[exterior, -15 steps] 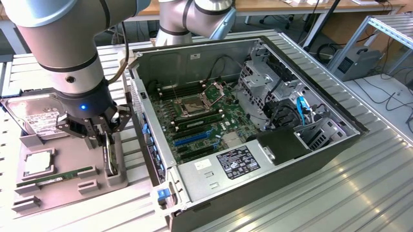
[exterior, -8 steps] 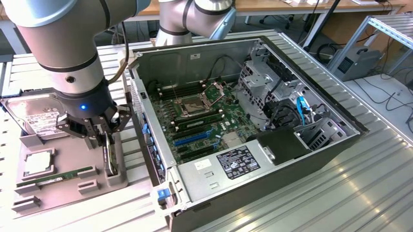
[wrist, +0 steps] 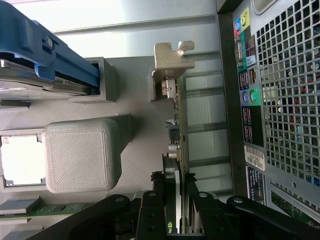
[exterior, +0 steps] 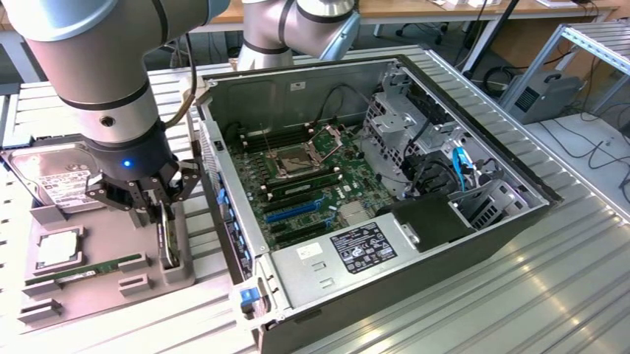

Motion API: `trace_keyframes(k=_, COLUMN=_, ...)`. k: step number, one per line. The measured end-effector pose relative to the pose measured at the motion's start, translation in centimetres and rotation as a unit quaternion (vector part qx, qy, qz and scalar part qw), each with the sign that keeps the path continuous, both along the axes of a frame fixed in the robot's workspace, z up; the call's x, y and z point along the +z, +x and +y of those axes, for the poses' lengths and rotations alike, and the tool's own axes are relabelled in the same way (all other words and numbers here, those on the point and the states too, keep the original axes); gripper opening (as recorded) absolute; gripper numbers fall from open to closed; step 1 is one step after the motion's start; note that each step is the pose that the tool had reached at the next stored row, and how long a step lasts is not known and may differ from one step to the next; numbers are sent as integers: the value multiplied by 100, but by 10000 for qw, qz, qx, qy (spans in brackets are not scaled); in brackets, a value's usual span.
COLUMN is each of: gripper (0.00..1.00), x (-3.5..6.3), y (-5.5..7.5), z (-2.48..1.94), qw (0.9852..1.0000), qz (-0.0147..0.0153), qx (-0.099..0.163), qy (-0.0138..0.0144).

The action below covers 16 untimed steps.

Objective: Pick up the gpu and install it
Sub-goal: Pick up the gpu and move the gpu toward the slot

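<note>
The gpu point(exterior: 170, 247) stands on edge in a slot of the grey holder tray point(exterior: 99, 299), at the exterior view's left beside the open computer case point(exterior: 414, 243). My gripper point(exterior: 164, 215) reaches down over it, one finger on each side of the card. In the wrist view the gpu point(wrist: 178, 145) shows edge-on, its silver bracket point(wrist: 172, 62) at the far end. The black fingers point(wrist: 152, 212) press against both of its faces, so the gripper point(wrist: 176, 202) is shut on it. The card still sits in the holder.
On the tray lie a hard drive point(exterior: 59, 181), a CPU point(exterior: 59, 248) and a green RAM stick point(exterior: 84, 271). The case lies open with its motherboard point(exterior: 305, 192) exposed. The case's perforated rear panel point(wrist: 285, 100) runs close beside the card.
</note>
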State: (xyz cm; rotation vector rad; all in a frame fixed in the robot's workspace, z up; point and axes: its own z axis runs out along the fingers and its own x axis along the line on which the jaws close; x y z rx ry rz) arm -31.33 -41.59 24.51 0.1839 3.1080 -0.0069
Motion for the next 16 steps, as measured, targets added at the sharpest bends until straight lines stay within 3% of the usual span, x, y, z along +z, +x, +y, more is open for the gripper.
trace_keyframes(k=16, gripper=27, x=84, y=0, z=0, qw=10000, qz=0, qx=0, qy=0)
